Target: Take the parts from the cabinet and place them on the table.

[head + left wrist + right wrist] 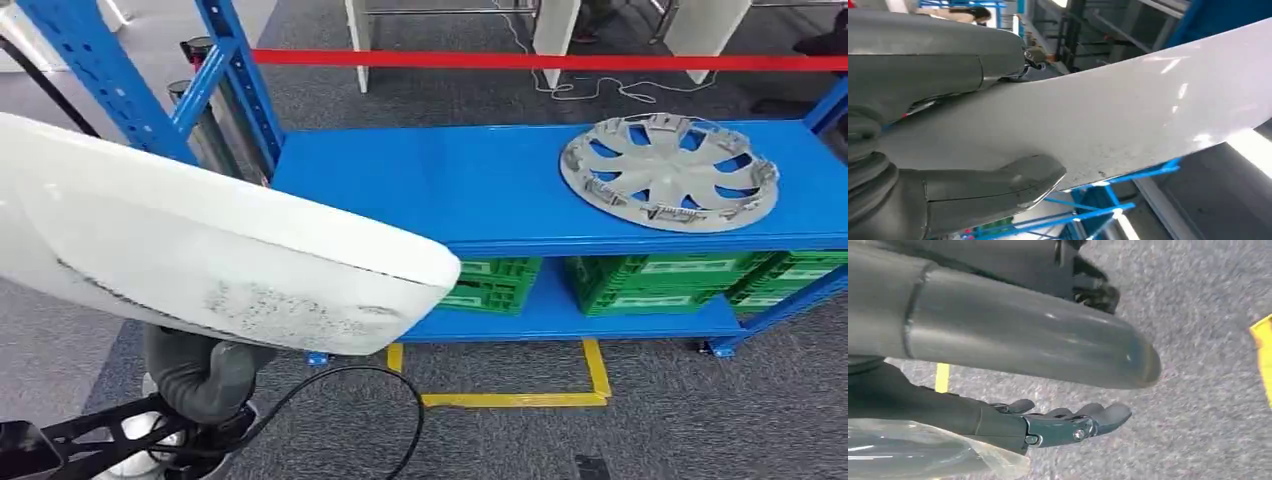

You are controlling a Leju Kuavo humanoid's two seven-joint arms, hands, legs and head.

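Nearest to us, the left hand (948, 130) grips 1 large white panel (200, 250). In the left wrist view the thick thumb lies on one face and the other fingers (998, 187) press on the opposite face, so the panel is clamped between them. In the head view the panel is held in the air, tilted, covering the left part of the picture, in front of the rack and not touching it. Its lower edge carries grey speckled marks.

In the right wrist view the right hand (1058, 405) holds nothing. Its fingers are stretched out and apart above the grey carpet (1198, 405).

Below the panel we see 1 black cable (390, 400) looping in the air from our arm, and on the floor yellow tape lines (510, 398) forming a partial rectangle.

Beyond these stands 1 blue rack (450, 190). On its upper shelf, toward the right, lies 1 grey wheel cover (668, 170), flat. On the lower shelf we count at least 3 green crates (650, 282), side by side.

Farther back, 1 red bar (560, 61) runs across the view, with white table legs (555, 35) behind it.
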